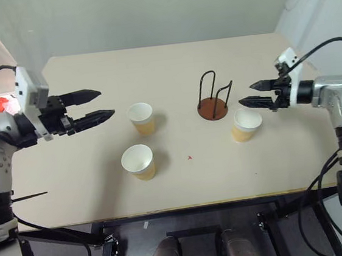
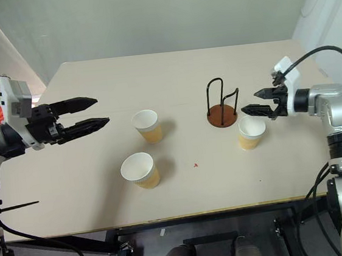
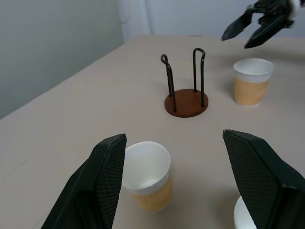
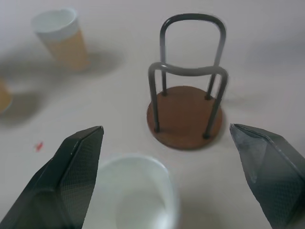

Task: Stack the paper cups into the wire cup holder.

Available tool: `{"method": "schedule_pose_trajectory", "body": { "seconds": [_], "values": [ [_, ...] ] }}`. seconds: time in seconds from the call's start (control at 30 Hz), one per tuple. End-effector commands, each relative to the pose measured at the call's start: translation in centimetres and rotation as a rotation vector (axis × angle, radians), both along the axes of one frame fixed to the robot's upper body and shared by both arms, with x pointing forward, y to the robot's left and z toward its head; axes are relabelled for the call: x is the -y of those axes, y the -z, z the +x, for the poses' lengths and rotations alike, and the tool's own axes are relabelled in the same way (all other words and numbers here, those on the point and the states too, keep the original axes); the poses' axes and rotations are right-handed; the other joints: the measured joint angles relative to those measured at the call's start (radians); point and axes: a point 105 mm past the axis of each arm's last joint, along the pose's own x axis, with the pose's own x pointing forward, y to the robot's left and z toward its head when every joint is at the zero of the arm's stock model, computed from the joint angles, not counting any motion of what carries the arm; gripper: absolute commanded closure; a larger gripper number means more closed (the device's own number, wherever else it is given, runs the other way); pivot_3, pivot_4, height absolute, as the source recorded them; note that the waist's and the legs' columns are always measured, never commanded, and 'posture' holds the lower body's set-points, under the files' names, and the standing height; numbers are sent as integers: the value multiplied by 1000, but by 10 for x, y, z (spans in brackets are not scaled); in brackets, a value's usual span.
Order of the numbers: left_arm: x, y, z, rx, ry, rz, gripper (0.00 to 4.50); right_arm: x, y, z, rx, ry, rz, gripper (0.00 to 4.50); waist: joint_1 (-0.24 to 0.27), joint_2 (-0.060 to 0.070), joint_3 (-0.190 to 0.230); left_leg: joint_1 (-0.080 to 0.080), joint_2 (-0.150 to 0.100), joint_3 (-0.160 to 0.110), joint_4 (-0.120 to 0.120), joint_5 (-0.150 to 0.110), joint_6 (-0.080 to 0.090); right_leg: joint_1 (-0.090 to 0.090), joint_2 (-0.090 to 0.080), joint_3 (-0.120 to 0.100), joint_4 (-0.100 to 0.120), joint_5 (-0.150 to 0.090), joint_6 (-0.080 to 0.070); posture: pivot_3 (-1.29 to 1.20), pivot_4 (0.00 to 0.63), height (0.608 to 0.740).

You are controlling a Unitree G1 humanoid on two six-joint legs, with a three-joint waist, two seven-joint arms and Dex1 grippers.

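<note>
Beige table (image 1: 171,67) with a small red mark (image 1: 189,158), pale plain walls (image 1: 147,14), dark floor (image 1: 134,242) below

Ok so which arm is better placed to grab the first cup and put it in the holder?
Probably the right. Its gripper hangs open just above the cup standing beside the wire cup holder, which is empty. The left gripper, jaws also open, faces the other two cups, farther from the holder.

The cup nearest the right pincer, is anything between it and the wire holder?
Nothing visible. That cup stands upright beside the wire cup holder, bare table between them; the open right pincer hovers above it.
</note>
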Motion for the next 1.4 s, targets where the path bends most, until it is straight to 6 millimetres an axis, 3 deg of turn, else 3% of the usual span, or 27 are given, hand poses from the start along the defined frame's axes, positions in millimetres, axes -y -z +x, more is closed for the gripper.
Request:
{"method": "schedule_pose_trajectory", "body": {
  "seconds": [0.03, 0.2, 0.3, 0.93, 1.1, 1.27, 1.4],
  "values": [
    [11, -13, -2, 64, 15, 57, 977, -19, -21, 0, 26, 13, 60, 0, 0, 0, 0, 0, 0, 0, 0, 0, 0, 0, 0, 0, 0, 0, 0, 0, 150, 740],
    [12, -12, -8, 16, 32, 38, 977, -25, -16, 5, -15, 73, 102, 0, 5, 0, 0, -1, -1, 0, 0, 0, 0, 0, 0, 0, -1, 0, 0, 0, 150, 740],
    [13, -13, -12, 2, 38, 24, 22, -30, -17, 8, -20, 83, 133, 0, 6, 0, 0, -1, -1, 0, 0, 0, 0, 0, 0, 0, -1, 0, 0, 0, 150, 740],
    [10, -7, -20, 36, -21, 96, 22, -49, 0, 28, -82, 153, 167, 0, 7, 0, 0, -1, -1, 0, 0, -1, 0, -1, 0, 0, 0, 0, -1, 0, 150, 740],
    [12, -6, -20, 38, -25, 96, 22, -63, 5, 35, -85, 160, 207, 0, 6, 0, 0, 0, 0, -1, 0, -1, -1, -1, 0, 0, 0, 0, -1, 0, 150, 740],
    [15, -6, -20, 37, -21, 98, 22, -77, -4, 40, -68, 145, 244, 0, 6, 0, 0, -1, -1, 0, 0, -1, -1, -2, 0, 0, 0, 0, -1, 0, 150, 740],
    [16, -5, -19, 36, -22, 97, 0, -75, -6, 42, -59, 157, 247, 885, 6, 0, 0, -1, 0, -1, -1, -2, -1, -2, 0, 0, 0, -1, -1, 0, 150, 740]
  ]
}}
